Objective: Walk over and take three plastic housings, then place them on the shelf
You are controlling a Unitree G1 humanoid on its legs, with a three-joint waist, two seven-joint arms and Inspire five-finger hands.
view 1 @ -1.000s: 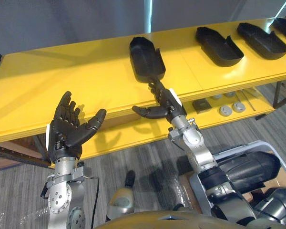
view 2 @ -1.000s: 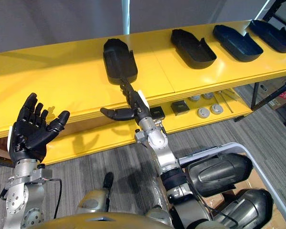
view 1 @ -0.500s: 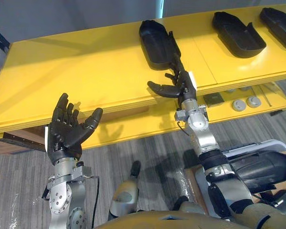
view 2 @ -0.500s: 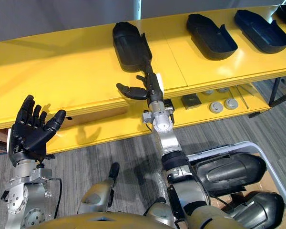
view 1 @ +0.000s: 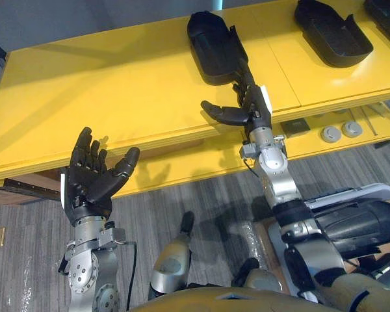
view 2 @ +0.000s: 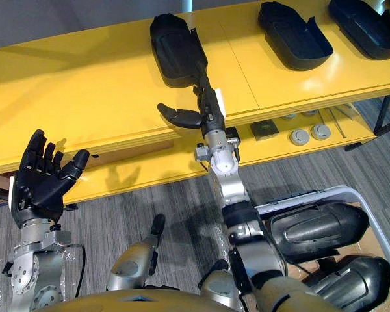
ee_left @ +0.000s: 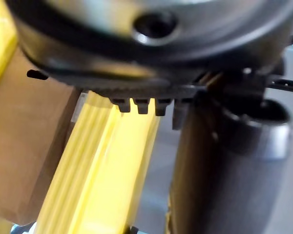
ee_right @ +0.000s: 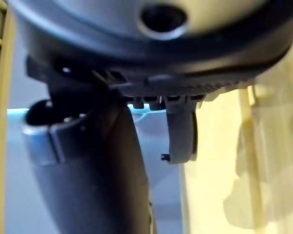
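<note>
Black housing is reached for by the wide-open right hand — judged light, stiff, best held by its near rim.

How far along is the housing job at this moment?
Still under way: three housings lie on the shelf, the nearest housing and two further right. In hand: nothing gripped; the right robot hand stretches straight fingers to the nearest housing's near end, the left robot hand is open, palm up. Left: the pick now beginning.
</note>
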